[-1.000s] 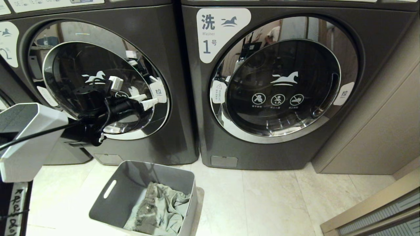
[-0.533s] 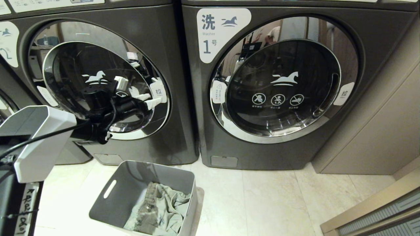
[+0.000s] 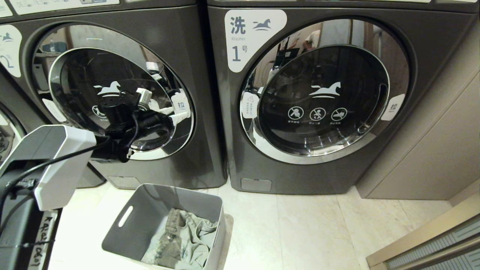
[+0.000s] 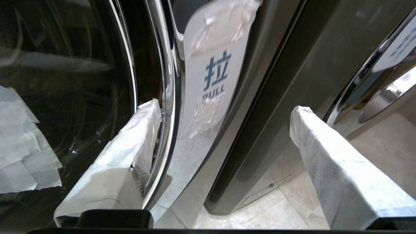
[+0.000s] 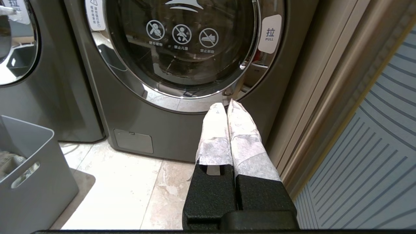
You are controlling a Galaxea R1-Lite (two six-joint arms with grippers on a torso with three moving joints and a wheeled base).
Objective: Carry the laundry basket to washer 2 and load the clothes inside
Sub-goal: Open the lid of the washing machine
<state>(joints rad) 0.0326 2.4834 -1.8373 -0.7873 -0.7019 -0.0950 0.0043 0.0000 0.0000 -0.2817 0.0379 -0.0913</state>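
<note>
Washer 2 [image 3: 187, 45] is the dark grey machine on the left, its round chrome-rimmed door [image 3: 93, 71] closed. My left gripper [image 3: 177, 113] is open at the door's right edge, just below the white "PULL" label [image 3: 181, 104]. In the left wrist view the label [image 4: 214, 74] lies between the spread white-wrapped fingers [image 4: 139, 130], one of them against the chrome rim [image 4: 169, 97]. The grey laundry basket [image 3: 127, 232] stands on the floor before washer 2, with the pale green-grey clothes [image 3: 183, 240] inside. My right gripper [image 5: 226, 105] is shut and empty, parked facing the other washer.
Washer 1 [image 3: 431, 33] stands right beside washer 2, door closed. A beige cabinet wall [image 3: 431, 150] flanks it on the right. Pale tiled floor [image 3: 300, 232] spreads right of the basket. The basket's corner [image 5: 29, 162] shows in the right wrist view.
My left arm has moved right and slightly forward along the door of washer 2, bringing the open gripper closer to the "PULL" label. The basket, clothes and right arm have not moved.
</note>
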